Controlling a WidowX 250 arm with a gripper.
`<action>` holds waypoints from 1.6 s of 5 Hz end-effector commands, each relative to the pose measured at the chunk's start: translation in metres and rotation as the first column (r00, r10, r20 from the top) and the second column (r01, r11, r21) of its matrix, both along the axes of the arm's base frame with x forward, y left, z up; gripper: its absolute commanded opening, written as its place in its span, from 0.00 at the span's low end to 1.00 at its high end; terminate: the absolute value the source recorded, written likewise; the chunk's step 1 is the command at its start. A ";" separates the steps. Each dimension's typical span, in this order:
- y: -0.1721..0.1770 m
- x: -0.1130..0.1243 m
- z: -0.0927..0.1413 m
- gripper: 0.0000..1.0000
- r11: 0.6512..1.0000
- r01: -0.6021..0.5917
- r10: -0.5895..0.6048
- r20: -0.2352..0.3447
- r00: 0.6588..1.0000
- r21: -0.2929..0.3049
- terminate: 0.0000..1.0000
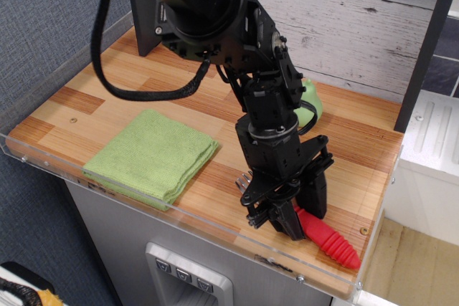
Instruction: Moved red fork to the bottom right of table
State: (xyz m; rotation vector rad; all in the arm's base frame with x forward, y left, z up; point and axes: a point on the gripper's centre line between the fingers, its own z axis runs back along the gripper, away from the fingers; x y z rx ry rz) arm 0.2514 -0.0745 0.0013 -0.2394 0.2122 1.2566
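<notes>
The red fork [329, 241] lies low over the wooden table [107, 98] near its front right corner. Its ribbed red handle points toward the corner. Its silver tines [247, 179] show just left of the gripper. My black gripper [299, 217] is shut on the fork near the head end of the handle. The fingers [316, 193] reach down to the tabletop. Whether the fork rests on the wood or hangs just above it cannot be told.
A folded green cloth [152, 155] lies at the front left. A pale green object [308, 103] sits behind the arm, mostly hidden. A clear acrylic rim [179, 220] runs along the front edge. A black post [143, 12] stands at the back left.
</notes>
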 end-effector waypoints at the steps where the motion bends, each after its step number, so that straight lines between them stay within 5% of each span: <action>1: 0.010 0.013 0.007 1.00 0.993 0.108 -0.108 -0.015 0.994 0.040 0.00; 3: 0.002 0.012 0.043 1.00 0.938 0.278 -0.293 0.043 0.955 0.204 0.00; 4: 0.010 0.009 0.063 1.00 0.881 0.408 -0.421 0.005 0.907 0.240 0.00; 5: 0.019 0.008 0.087 1.00 0.819 0.436 -0.484 0.042 0.874 0.372 0.00; 6: 0.026 0.012 0.099 1.00 0.772 0.498 -0.565 0.069 0.822 0.396 0.00; 7: 0.038 0.020 0.110 1.00 0.677 0.617 -0.689 0.050 0.723 0.401 0.00; 8: 0.050 0.033 0.117 1.00 0.655 0.625 -0.698 0.024 0.716 0.424 0.00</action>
